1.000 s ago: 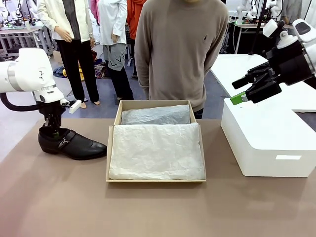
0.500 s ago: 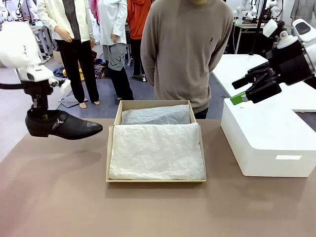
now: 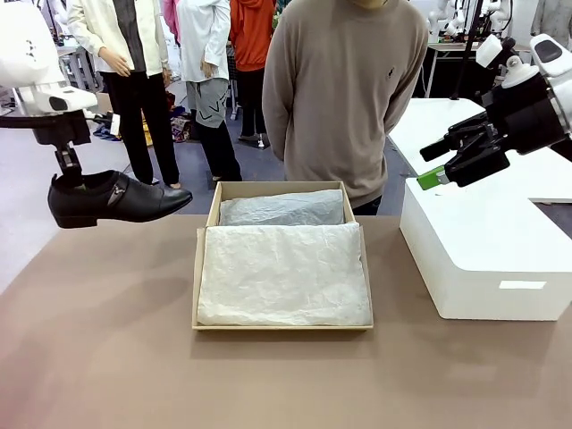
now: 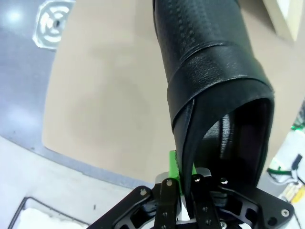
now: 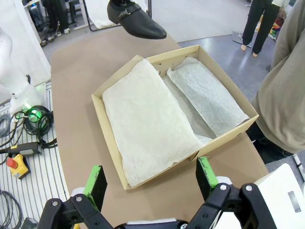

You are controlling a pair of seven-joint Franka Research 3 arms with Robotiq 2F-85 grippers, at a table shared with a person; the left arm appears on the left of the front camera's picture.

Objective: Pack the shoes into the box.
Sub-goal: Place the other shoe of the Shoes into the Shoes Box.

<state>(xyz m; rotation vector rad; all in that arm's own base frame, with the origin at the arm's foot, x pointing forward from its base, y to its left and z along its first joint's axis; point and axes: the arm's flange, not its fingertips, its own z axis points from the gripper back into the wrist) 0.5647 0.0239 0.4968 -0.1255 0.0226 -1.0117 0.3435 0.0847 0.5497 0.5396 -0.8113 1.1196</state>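
Shoe [image 3: 116,198] is glossy black leather, pointed toe, buckled side strap.

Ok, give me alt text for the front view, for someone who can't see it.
The left gripper holds a black shoe by its heel rim, above the table, left of the open box lined with white tissue paper. The right gripper hangs open above a white block, and a person stands behind the box.

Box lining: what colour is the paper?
White, crinkled tissue paper in the tan box; right wrist view shows it best.
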